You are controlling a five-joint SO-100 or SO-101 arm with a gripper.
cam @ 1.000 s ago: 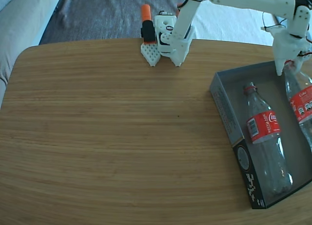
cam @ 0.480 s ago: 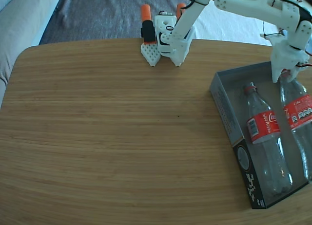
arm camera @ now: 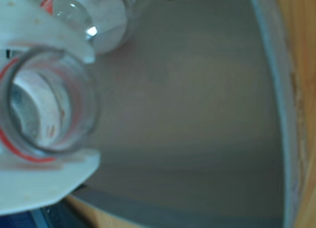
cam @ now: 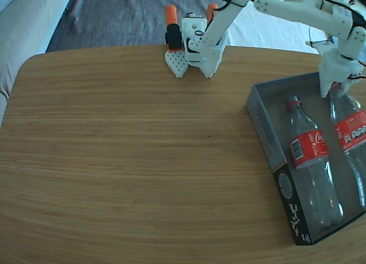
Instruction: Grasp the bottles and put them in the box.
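Wood-grain table point(cam: 126, 161), grey carpet point(cam: 120, 15) beyond its far edge, pale upholstery point(cam: 26, 24) at 10 o'clock in the fixed view. My base point(cam: 200, 44) sits at the table's 12 o'clock edge. The box point(cam: 269, 135) lies at 3 o'clock, grey floor visible. Both bottles are inside it, side by side: left bottle point(cam: 309, 161) lies flat with its neck toward 12 o'clock, right bottle point(cam: 350, 132) runs parallel, partly cut off by the frame edge. My gripper point(cam: 336, 88) is at the right bottle's neck. In the wrist view my white fingers point(arm camera: 44, 38) sit either side of the open bottle mouth point(arm camera: 47, 109), clamped on it.
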